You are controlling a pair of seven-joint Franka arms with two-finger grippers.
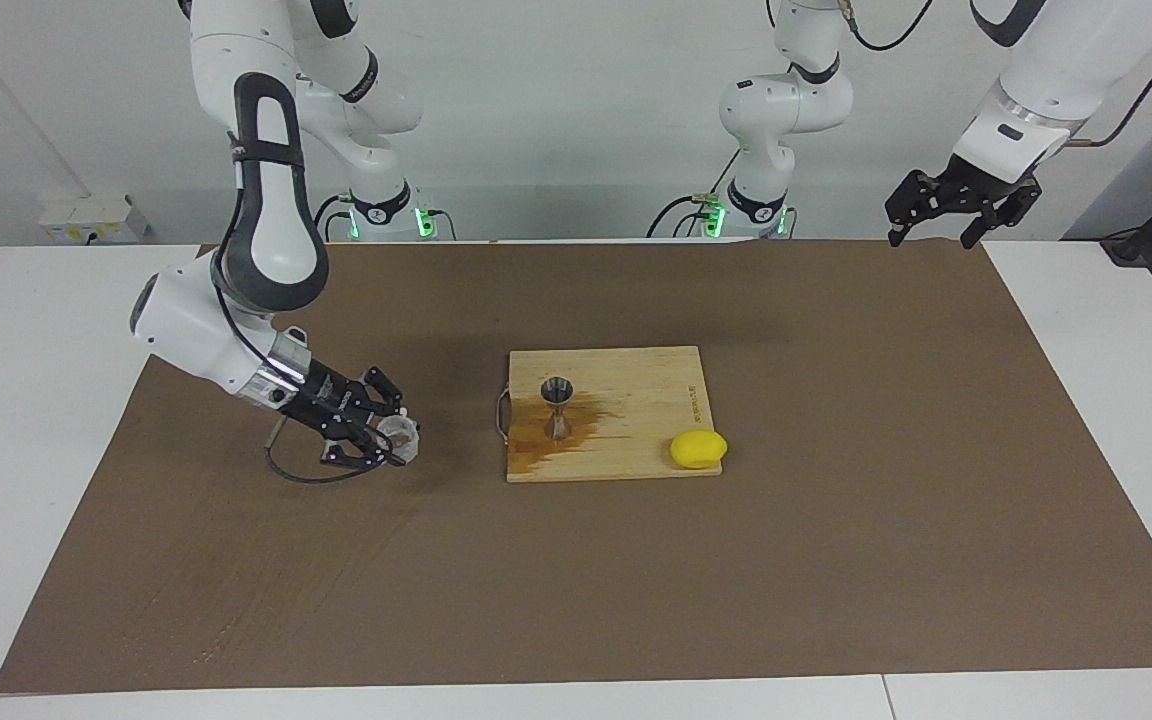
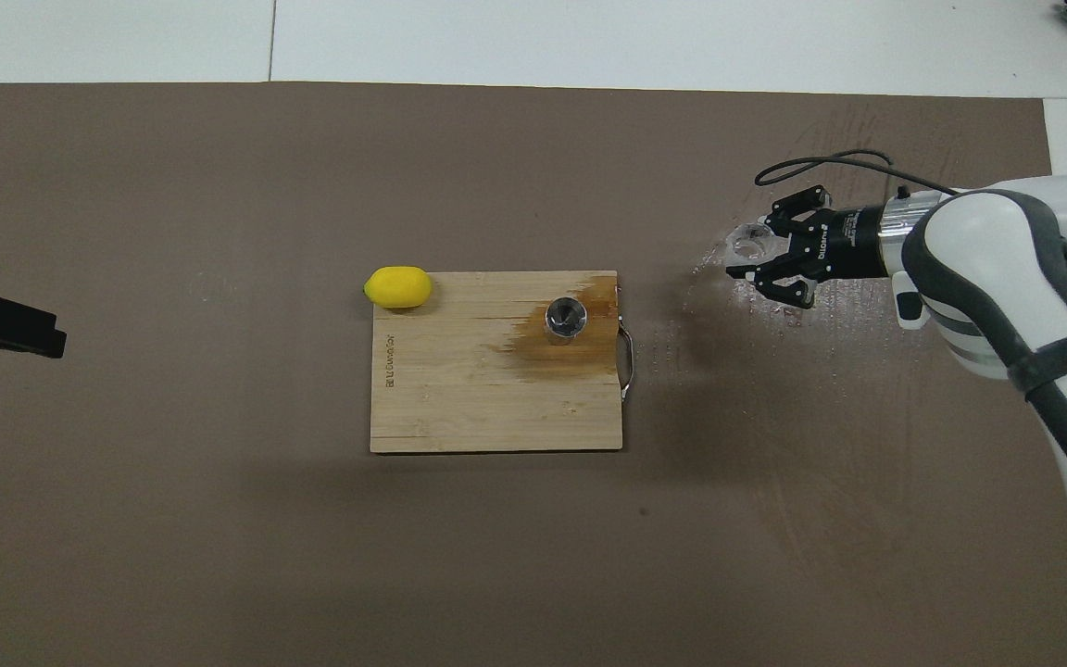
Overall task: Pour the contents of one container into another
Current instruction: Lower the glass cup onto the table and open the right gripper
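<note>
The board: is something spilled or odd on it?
Yes. A dark wet stain spreads on the board around the jigger, so liquid has spilled. Droplets also glisten on the mat under the right gripper.

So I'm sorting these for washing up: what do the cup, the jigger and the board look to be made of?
Cup, held in the right gripper: probably clear glass, since the mat shows through it. Jigger: likely polished steel, silvery with bright reflections. Board: pale wood, perhaps bamboo, with straight strip grain, matte, and a dark wet stain around the jigger.
</note>
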